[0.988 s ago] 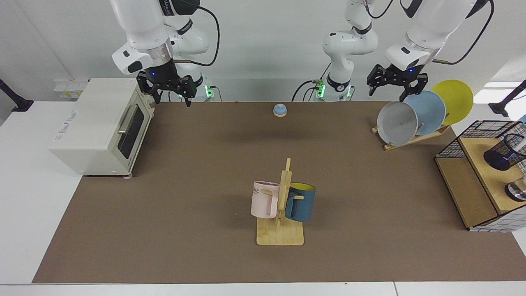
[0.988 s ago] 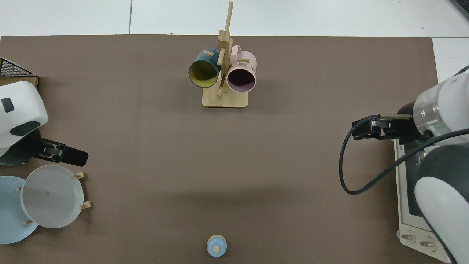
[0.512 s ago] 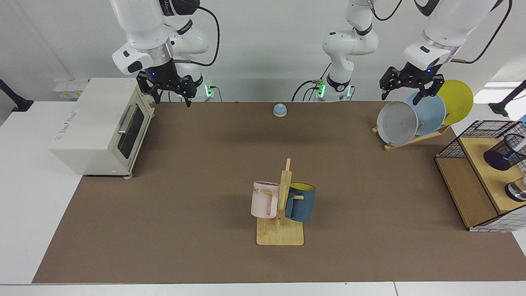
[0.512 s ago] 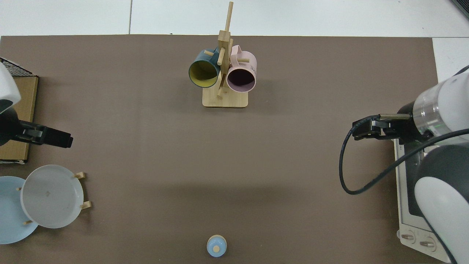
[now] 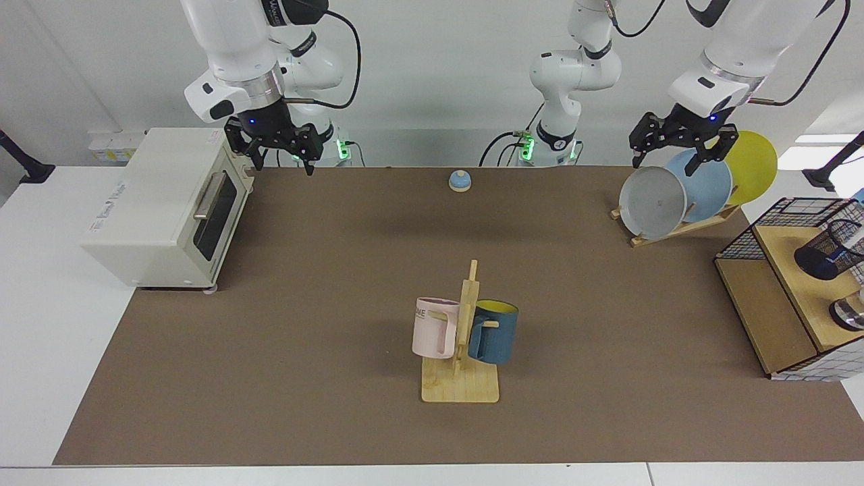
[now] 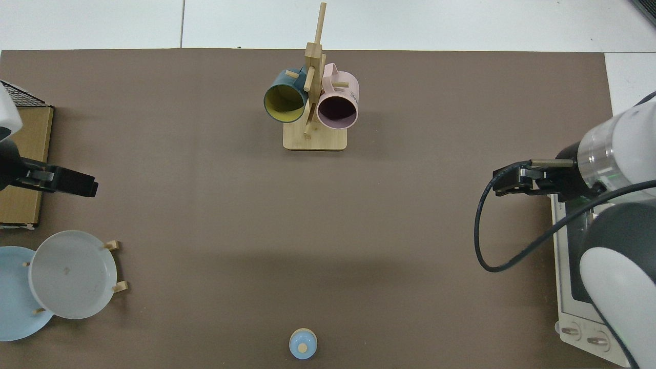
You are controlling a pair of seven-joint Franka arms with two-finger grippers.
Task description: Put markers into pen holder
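My left gripper [image 5: 677, 143], open and empty over the plate rack [image 5: 675, 226], could clip a plate heading for the pen holder [image 5: 825, 253]; right gripper [image 5: 275, 146] waits open.

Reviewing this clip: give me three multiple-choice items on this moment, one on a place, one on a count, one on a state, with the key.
1. Where does the pen holder stand?
A. on the wooden shelf at the facing view's right edge
B. beside the toaster oven
C. under the mug tree

2. How many plates lean in the plate rack?
A. one
B. three
C. five

3. How are the left gripper's fingers?
A. shut on a marker
B. shut on a plate
C. open, empty

Key: 1 A, it sits on the shelf; 2 B, grey, blue, yellow; 3 C, fingers apart above the plates. The right gripper waits open by the toaster oven.
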